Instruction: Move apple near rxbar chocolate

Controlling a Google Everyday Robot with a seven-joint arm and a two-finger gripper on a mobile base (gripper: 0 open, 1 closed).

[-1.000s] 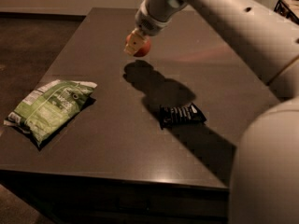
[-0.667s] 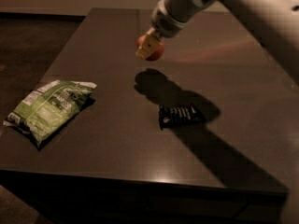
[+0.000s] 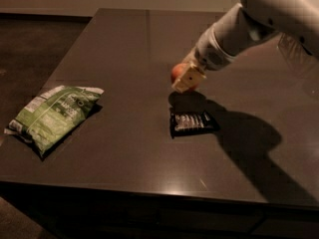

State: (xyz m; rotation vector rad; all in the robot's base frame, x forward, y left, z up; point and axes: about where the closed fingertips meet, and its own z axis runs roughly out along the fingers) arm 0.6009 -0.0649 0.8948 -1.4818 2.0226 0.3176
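The apple (image 3: pixel 178 73) is red-orange and partly hidden behind the gripper's tan fingers. The gripper (image 3: pixel 187 78) is shut on the apple, low over the dark table, just behind the rxbar chocolate. The rxbar chocolate (image 3: pixel 192 122) is a flat black wrapper with white lettering, lying on the table right in front of the gripper's shadow. The white arm (image 3: pixel 234 34) reaches in from the upper right.
A green chip bag (image 3: pixel 52 114) lies at the table's left front. The dark table (image 3: pixel 124 49) has its front edge close to the camera and its left edge beside the bag. The floor shows at the left.
The gripper with the apple has moved down and toward the front, from high over the table's middle to just behind the rxbar chocolate. The bar and chip bag have not moved.
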